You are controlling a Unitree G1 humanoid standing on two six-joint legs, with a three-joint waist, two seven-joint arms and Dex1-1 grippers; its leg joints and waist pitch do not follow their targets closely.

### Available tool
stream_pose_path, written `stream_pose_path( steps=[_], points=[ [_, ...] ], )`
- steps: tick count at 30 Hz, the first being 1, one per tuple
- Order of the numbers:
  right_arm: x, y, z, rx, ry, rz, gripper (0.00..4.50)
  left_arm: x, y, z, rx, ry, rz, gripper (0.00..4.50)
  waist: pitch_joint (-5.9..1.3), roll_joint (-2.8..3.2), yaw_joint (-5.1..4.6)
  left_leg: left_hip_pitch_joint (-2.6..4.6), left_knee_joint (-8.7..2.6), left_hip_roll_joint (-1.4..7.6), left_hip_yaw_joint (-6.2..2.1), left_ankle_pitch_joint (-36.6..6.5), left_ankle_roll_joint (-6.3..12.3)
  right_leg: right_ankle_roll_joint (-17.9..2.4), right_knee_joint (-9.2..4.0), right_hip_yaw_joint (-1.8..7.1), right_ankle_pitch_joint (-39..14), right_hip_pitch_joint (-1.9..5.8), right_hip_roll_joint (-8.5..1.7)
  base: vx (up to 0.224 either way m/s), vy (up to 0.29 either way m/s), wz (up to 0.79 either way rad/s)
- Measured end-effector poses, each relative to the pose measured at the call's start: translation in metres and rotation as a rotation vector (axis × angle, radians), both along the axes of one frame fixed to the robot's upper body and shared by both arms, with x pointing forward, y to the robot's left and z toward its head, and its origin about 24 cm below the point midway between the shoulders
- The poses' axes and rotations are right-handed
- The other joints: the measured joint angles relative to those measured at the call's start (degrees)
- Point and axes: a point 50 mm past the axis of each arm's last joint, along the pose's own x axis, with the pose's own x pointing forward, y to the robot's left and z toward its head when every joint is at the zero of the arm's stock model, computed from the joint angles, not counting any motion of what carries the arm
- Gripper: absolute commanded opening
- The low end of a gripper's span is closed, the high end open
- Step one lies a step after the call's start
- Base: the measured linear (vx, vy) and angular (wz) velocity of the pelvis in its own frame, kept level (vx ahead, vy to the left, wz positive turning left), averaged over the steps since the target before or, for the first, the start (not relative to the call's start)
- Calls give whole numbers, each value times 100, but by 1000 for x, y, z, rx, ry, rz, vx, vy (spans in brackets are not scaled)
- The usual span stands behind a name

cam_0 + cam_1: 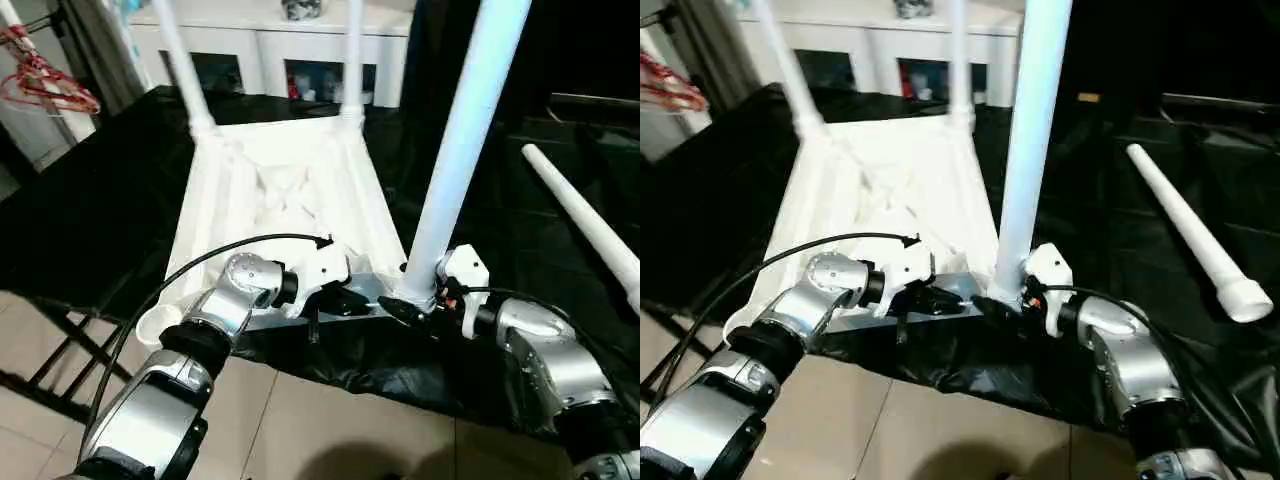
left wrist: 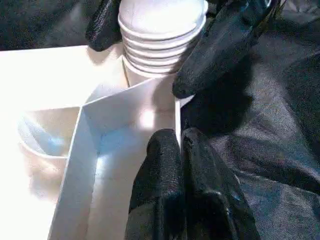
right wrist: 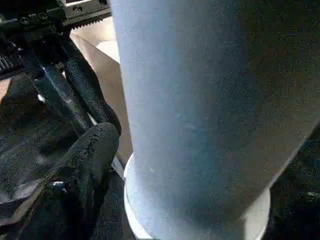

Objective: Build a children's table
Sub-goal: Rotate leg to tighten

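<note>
The children's table top lies upside down on black cloth, ribbed side up. Two legs stand in its far corners. A third leg stands upright in the near right corner socket. My right gripper is open, its fingers on either side of that leg's ribbed base. My left gripper is shut on the top's near rim, its fingertips pinching the thin wall beside that socket. A fourth leg lies loose on the cloth to the right.
The black cloth ends just in front of my arms, with tiled floor below. A white cabinet stands behind the table top. Red hangers hang at the far left. A cable arcs over my left forearm.
</note>
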Motion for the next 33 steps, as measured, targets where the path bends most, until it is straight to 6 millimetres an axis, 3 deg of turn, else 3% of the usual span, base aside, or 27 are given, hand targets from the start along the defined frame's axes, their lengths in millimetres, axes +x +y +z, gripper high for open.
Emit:
stream_pose_path(
  steps=[4, 6, 11, 16, 20, 22, 25, 28, 31, 32, 33],
  points=[
    [-1, 3, 5, 8, -18, 15, 392, 1, 7, 1, 5, -47, -8, 60, 4, -6, -21, 0, -1, -2, 0, 0, 0, 6, 1, -1, -3, -1, 5, 0, 0, 0],
    [-5, 1, 7, 7, -21, 16, 392, 1, 9, 1, 11, -67, -15, 93, 7, -11, -18, -1, -2, -2, 0, 0, 0, 9, 1, -1, -5, -2, 5, 0, 0, 0],
    [-25, -10, 11, 11, -15, 28, 392, 4, 30, 7, 17, -88, 19, 99, 17, -26, -16, -4, -3, 6, 3, 0, 0, 12, 1, 1, -7, -7, 4, 0, 0, 0],
    [-50, -21, 19, 23, -17, 29, 392, 12, 46, 38, -210, -141, 217, 99, 19, -33, -2, 2, -2, 11, 14, 0, -1, 13, 1, 8, -8, -5, 3, 0, 0, 0],
    [-64, -31, 29, 19, -14, -9, 392, 13, 61, 38, -256, -193, 442, 99, 16, -44, -10, 3, -2, 2, 15, -1, -1, 19, 0, 2, -12, -2, 4, 0, 0, 0],
    [-69, -36, 31, 19, -12, -69, 392, 10, 69, 30, -259, -179, 562, 99, 26, -64, -41, 2, -3, -2, 14, -1, -2, 20, -3, -2, -12, -5, 7, 0, 0, 0],
    [-62, -37, 27, 45, -61, -320, 392, 0, 74, 28, -315, -175, 741, 99, 39, -91, -103, -3, -3, 2, 10, -2, -7, 20, -13, -11, -12, -5, 10, 0, 0, 0],
    [-48, -33, 24, 62, -109, -595, 392, -3, 82, 40, -345, -255, 911, 99, 42, -91, -179, -6, -2, -3, 5, -18, -34, 21, -16, -12, -12, -5, 8, 0, 0, 0],
    [-44, -24, 18, 109, -95, -729, 392, -7, 88, 47, -403, -295, 1031, 99, 44, -107, -180, -3, -6, -13, -2, -17, -33, 21, -17, -11, -12, -4, 5, 0, 0, 0],
    [-43, -20, 16, 127, -77, -754, 392, -6, 90, 45, -398, -292, 1073, 99, 24, -157, -150, 51, -22, -2, 109, -19, -33, 27, 4, 142, -15, -75, 53, 0, 0, 0],
    [-40, -16, 14, 145, -62, -775, 392, -6, 93, 43, -385, -288, 1121, 99, 22, -203, -113, 57, -42, -27, 174, -20, -33, 29, 44, 288, -13, -132, 85, -8, 7, -29]
  ],
)
